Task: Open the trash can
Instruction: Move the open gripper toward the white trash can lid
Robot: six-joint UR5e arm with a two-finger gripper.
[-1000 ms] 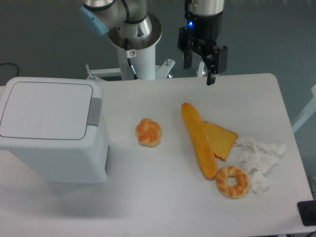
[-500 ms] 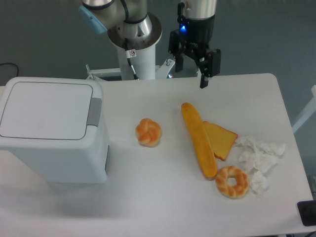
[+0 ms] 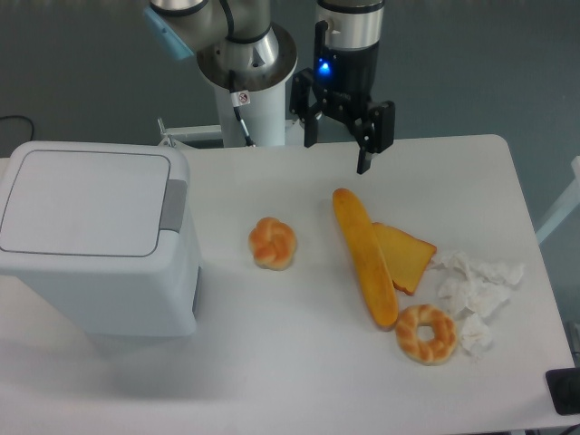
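The trash can [image 3: 91, 240], a big white box with rounded corners, stands on the left of the table. Its flat lid lies shut, and a grey push tab [image 3: 174, 205] sits on the lid's right edge. My gripper [image 3: 336, 156] hangs above the far side of the table, well to the right of the can, pointing down. Its two dark fingers are spread apart and hold nothing.
A round bun [image 3: 273, 243] lies mid-table. Right of it are a long baguette [image 3: 364, 255], a toast slice [image 3: 405, 256], a ring-shaped pastry [image 3: 426, 333] and crumpled white paper [image 3: 476, 290]. The arm's white base [image 3: 249, 100] stands at the table's far edge.
My gripper has travelled leftward along the far side of the table, towards the trash can, staying open. Nothing on the table moved.
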